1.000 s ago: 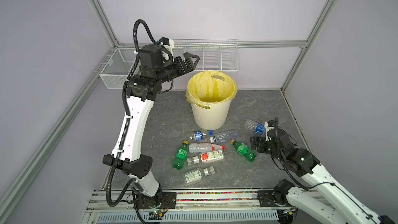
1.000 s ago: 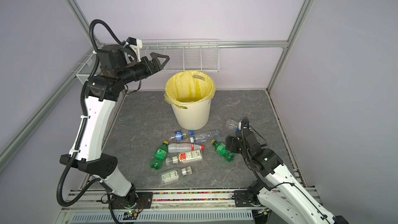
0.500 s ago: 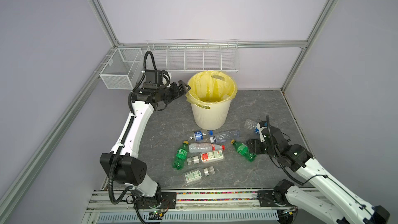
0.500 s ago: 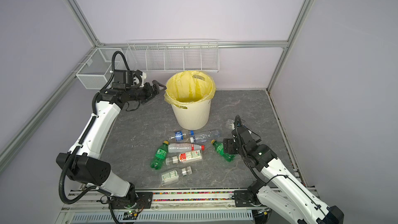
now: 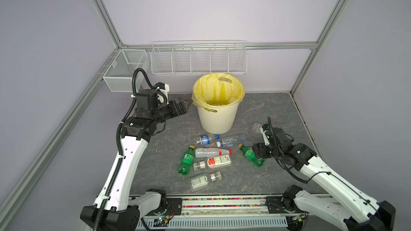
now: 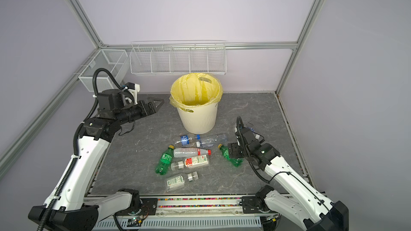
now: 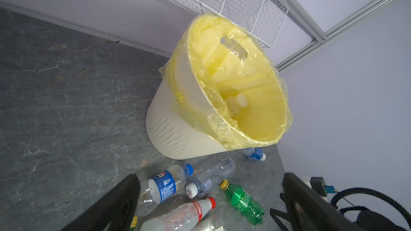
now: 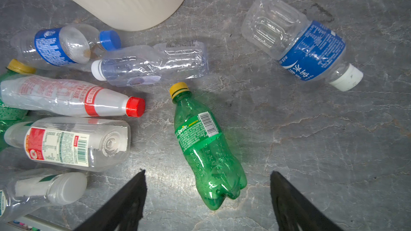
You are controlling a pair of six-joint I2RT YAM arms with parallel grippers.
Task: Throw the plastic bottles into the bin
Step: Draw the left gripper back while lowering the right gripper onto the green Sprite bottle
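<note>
My right claw stands wide either side of a green bottle lying mid-counter. My left claw, wide and empty, hangs beside the bin near the back edge.

Eight plastic bottles lying flat near upright cream bin, yellow-lined; another bottle inside.

Pale lilac walls, aluminium frame rails, grey marbled floor, white wire baskets on back wall, even light
</note>
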